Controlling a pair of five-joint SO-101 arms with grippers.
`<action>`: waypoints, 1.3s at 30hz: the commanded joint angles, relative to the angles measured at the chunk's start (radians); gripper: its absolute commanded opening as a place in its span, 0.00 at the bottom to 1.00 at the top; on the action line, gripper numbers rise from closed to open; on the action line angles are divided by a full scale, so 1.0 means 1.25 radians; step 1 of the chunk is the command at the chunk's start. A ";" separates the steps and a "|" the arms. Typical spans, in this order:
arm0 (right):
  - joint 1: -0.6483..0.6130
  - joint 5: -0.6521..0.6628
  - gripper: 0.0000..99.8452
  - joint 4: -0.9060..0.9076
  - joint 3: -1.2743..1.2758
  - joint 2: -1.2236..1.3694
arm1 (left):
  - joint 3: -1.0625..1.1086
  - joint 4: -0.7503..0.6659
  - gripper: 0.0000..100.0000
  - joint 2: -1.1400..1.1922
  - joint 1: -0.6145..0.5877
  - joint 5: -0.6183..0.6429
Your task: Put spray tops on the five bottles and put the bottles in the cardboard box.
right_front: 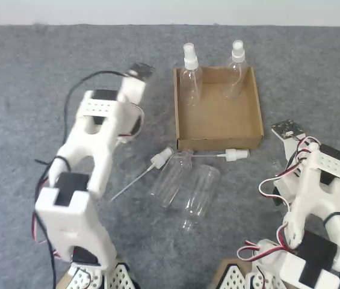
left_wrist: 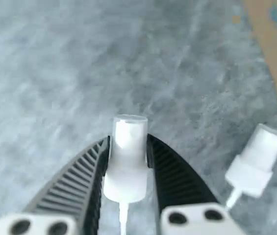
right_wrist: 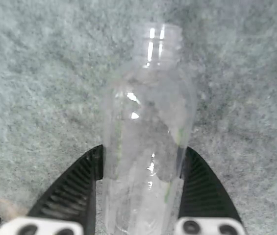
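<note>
Left gripper (left_wrist: 127, 143) clenched on a spray top (left_wrist: 126, 161), stem trailing back, looks ready for capping. Right gripper (right_wrist: 142, 152) grasps a bare bottle (right_wrist: 148, 112), neck outward to receive it. Mat centre: two loose tops (right_front: 160, 159), two uncapped bottles (right_front: 171, 176). Box (right_front: 218, 123) at twelve o'clock holds two capped bottles (right_front: 191, 81). Five bottles, five tops.

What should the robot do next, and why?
Probably carry the spray top over to the open neck of the bottle. The left fingers pinch that top, and the right fingers hold the bottle, which has no top yet.
</note>
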 commanded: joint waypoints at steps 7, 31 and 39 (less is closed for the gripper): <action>0.012 0.010 0.16 -0.001 -0.002 -0.041 | 0.050 0.072 0.01 -0.374 -0.009 0.071; -0.069 -0.047 0.31 0.155 -0.363 0.149 | 0.521 -0.140 0.01 -0.729 0.052 0.184; -0.003 -0.047 0.30 0.158 -0.449 0.322 | 0.522 -0.141 0.01 -0.728 0.053 0.184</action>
